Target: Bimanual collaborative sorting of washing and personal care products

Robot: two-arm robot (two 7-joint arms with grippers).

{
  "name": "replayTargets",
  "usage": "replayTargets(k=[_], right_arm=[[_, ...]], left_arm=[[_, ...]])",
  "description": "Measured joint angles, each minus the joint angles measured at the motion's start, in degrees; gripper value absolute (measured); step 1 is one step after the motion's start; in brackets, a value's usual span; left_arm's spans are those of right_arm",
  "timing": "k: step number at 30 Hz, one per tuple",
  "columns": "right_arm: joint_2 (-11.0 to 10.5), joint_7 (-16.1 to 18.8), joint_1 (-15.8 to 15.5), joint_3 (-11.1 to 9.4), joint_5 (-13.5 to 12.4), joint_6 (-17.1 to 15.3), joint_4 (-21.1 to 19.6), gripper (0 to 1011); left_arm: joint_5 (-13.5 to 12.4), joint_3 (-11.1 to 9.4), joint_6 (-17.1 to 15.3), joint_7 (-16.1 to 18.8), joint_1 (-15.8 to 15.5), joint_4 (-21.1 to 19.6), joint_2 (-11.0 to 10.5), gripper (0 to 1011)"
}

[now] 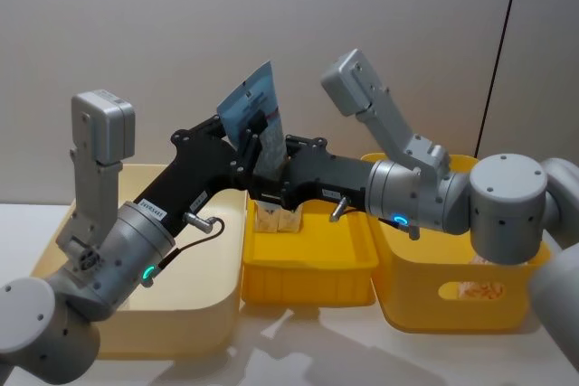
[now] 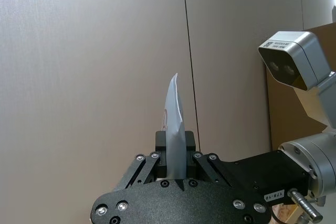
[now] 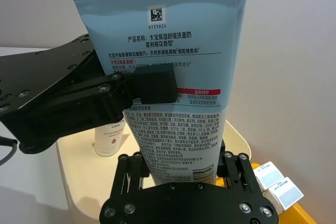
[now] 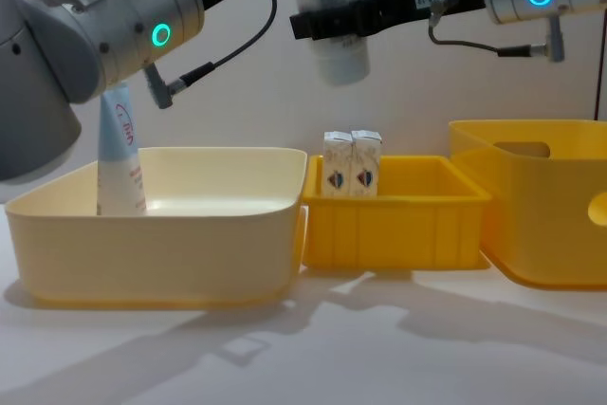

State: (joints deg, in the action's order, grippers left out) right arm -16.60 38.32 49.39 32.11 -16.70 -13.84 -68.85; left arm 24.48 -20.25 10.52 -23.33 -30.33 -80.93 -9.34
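Our left pincer clamps and our right pincer is closing around one tube [image 1: 251,108] in mid-air above the tubs, left pincer [image 1: 246,140] higher, right pincer [image 1: 268,167] lower; we should release one side only once the other grips firmly

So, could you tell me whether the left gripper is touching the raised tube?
Touching: in the right wrist view the left gripper has a finger pad pressed flat on the tube.

smooth soft-plastic squeeze tube [image 3: 173,77], matt black metal gripper fingers [image 3: 152,83], glossy plastic cream tub [image 4: 152,234], paper cartons [image 4: 352,164]
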Motion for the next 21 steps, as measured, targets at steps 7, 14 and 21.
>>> replayTargets(k=[7,14,21], right_arm=[[0.09,-0.05,0.10,0.06,0.00,0.07,0.11,624],[0.14,-0.06,0.14,0.11,-0.01,0.13,0.17,588],[0.18,-0.06,0.17,0.13,-0.04,0.16,0.20,557]], left_arm=[[-0.01,-0.04,0.00,0.01,0.03,-0.01,0.00,188],[-0.04,-0.03,0.00,0.02,0.03,-0.01,0.00,186],[-0.04,-0.04,0.00,0.01,0.03,-0.01,0.00,186]])
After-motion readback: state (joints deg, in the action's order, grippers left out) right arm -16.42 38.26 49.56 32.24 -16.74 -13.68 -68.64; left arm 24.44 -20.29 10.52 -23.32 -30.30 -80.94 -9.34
